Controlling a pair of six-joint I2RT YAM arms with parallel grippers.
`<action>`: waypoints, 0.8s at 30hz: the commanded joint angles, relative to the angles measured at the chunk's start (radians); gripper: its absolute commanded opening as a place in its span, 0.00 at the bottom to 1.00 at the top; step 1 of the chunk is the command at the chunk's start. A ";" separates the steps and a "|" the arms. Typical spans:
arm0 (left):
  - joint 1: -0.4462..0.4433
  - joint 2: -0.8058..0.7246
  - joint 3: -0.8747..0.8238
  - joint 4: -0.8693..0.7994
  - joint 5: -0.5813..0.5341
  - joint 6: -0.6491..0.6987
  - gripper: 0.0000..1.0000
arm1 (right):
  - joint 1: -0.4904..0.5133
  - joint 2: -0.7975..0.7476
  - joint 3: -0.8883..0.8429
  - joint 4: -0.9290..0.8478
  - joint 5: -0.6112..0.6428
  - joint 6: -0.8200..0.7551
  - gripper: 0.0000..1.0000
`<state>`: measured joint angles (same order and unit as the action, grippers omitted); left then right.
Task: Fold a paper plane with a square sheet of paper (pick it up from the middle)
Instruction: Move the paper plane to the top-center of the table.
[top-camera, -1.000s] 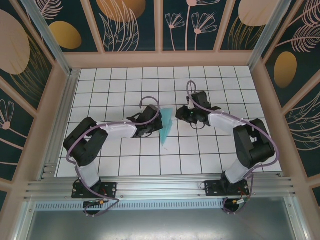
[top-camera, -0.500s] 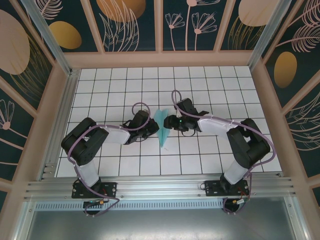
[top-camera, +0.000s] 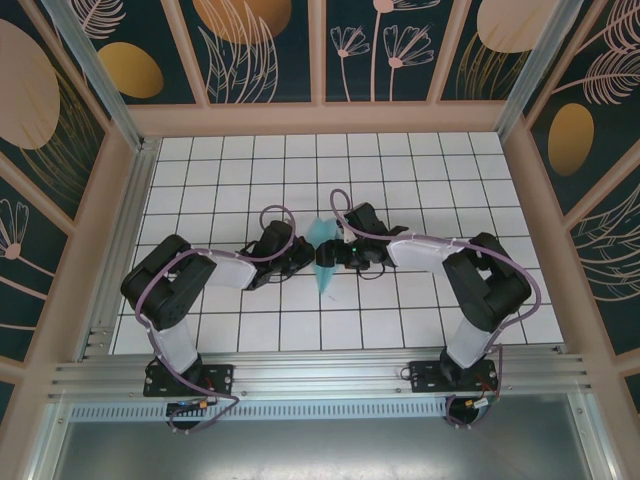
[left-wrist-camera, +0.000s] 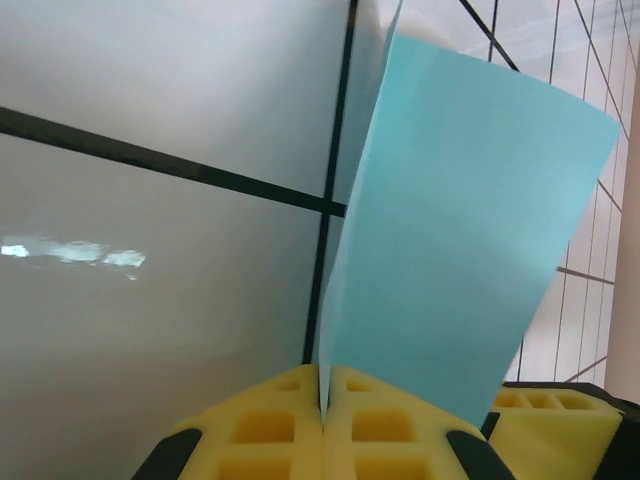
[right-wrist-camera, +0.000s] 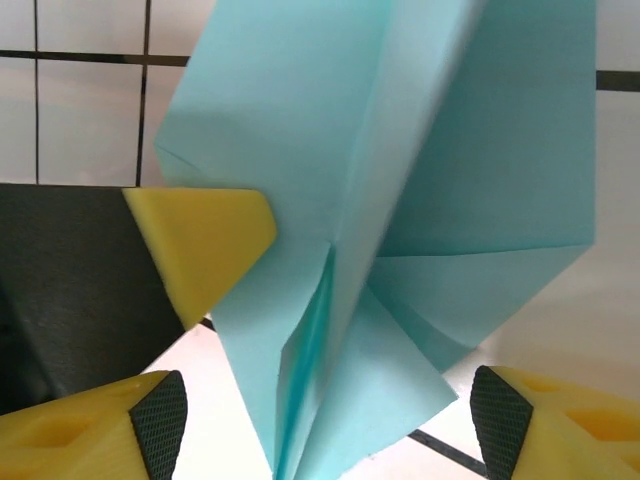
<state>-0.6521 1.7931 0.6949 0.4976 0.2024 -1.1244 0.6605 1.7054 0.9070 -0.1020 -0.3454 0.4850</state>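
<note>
Paper plane (top-camera: 325, 268) held mid-table, as I see it.
My left gripper (left-wrist-camera: 323, 400) clamps its fold; my right gripper (right-wrist-camera: 320, 425) has its jaws spread around it.

right gripper (top-camera: 335, 256) slid left, was about a tile off paper plane (right-wrist-camera: 400, 180), now right up on it. jaws went from near-closed to wide, straddling paper. left gripper (left-wrist-camera: 323, 405) turned a touch, plane turned along.

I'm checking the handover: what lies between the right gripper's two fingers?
The paper plane, pinched by the shut left gripper, stands in the gap between the fingers of the open right gripper. The right wrist view shows this.
</note>
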 joint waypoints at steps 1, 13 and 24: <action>0.018 -0.005 -0.045 0.059 0.037 -0.025 0.08 | 0.005 0.019 -0.009 0.014 -0.017 -0.050 0.74; 0.036 -0.038 -0.067 0.055 0.043 -0.024 0.28 | 0.012 0.041 0.022 -0.015 -0.027 -0.058 0.71; 0.070 -0.121 -0.051 -0.052 0.071 0.047 0.35 | 0.013 0.026 0.020 -0.003 -0.070 -0.039 0.70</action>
<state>-0.5873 1.6737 0.6182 0.5056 0.2432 -1.1267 0.6640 1.7367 0.9081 -0.1051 -0.3813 0.4503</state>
